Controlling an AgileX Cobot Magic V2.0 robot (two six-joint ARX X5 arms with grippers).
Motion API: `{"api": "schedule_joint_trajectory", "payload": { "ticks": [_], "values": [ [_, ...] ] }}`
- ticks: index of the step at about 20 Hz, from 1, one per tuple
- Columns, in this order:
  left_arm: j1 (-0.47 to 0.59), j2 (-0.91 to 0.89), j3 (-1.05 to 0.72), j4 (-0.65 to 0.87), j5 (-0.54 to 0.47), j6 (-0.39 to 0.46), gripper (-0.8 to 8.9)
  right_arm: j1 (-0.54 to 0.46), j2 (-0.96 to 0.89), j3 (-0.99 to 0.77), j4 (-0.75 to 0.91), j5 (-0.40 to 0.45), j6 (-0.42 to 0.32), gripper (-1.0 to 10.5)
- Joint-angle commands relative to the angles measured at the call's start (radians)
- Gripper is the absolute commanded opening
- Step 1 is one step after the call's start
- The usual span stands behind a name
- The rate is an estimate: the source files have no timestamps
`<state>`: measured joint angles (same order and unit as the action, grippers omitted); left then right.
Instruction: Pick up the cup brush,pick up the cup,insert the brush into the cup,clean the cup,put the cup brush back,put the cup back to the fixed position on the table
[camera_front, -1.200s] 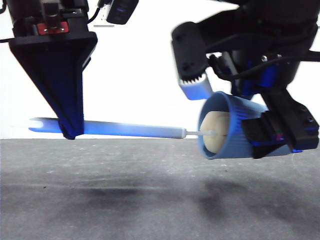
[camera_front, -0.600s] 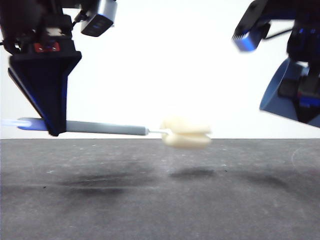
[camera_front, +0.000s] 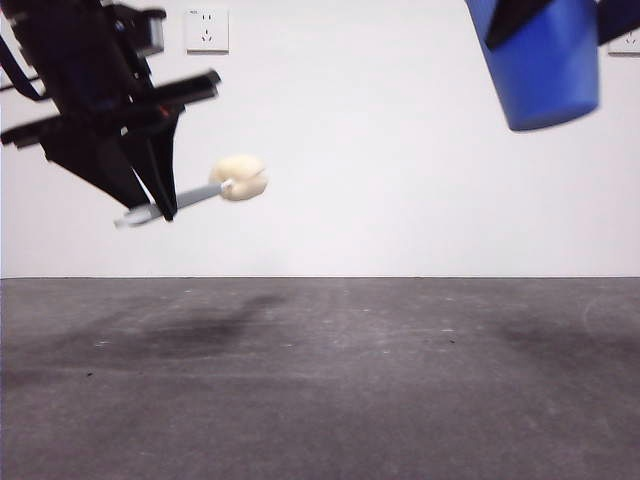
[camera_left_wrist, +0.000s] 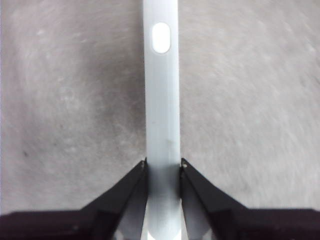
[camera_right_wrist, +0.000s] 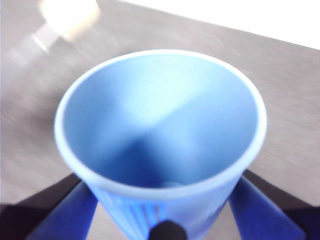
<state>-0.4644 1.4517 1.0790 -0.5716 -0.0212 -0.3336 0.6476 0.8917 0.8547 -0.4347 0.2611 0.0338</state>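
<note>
- While both arms hang in the air with their loads well apart, the nearest thing in the front view is the counter, dark grey and matte, with nothing of the task resting on it.
- Above it on one side, the left tool pinches the cup brush by its grey handle; the left wrist view shows both jaws pressed against the handle's sides, with an oval pale mark further along it.
- The cream sponge head points toward the middle of the scene, tilted slightly upward, well clear of the counter.
- High at the opposite top corner, the cup hangs upright, base downward, held by the right tool.
- In the right wrist view the jaws close on the ribbed blue wall from either side, and the open mouth faces the camera; the inside looks bare.
- Judged from this, the brush is out of the cup, so the step in hand is most likely returning the cup brush, with the cup to follow.
- The next move calls for lowering the left tool until the handle lies flat on the counter before the jaws part, then bringing the cup down upright onto its fixed place.
- Farthest off, a white wall socket sits on the pale wall.
- No brand, label or legible writing shows on anything.
</note>
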Motion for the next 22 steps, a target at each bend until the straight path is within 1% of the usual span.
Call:
{"api": "schedule_joint_trajectory", "payload": {
  "ticks": [1, 3, 7, 11, 18, 19, 22],
  "values": [
    [-0.003, 0.083, -0.007, 0.024, -0.004, -0.110, -0.09, 0.000, -0.003, 0.003, 0.022, -0.028, 0.048, -0.2],
    [-0.018, 0.153, -0.007, 0.055, -0.004, -0.135, -0.09, 0.000, -0.002, 0.003, 0.021, -0.027, 0.048, -0.2],
    [-0.039, 0.235, -0.007, 0.125, -0.006, -0.138, -0.09, 0.000, -0.002, 0.003, 0.014, -0.027, 0.047, -0.2],
    [-0.051, 0.308, -0.007, 0.142, -0.029, -0.138, -0.09, 0.001, -0.002, 0.003, 0.014, -0.027, 0.048, -0.2],
    [-0.064, 0.332, -0.007, 0.185, -0.038, -0.138, -0.01, 0.001, -0.002, 0.003, 0.005, -0.028, 0.049, -0.2],
    [-0.064, 0.332, -0.007, 0.185, -0.037, -0.138, 0.22, 0.001, -0.002, 0.003, 0.003, -0.028, 0.054, -0.2],
    [-0.064, 0.332, -0.007, 0.168, -0.029, -0.138, 2.87, 0.001, -0.002, 0.003, 0.002, -0.028, 0.055, -0.2]
  ]
}}
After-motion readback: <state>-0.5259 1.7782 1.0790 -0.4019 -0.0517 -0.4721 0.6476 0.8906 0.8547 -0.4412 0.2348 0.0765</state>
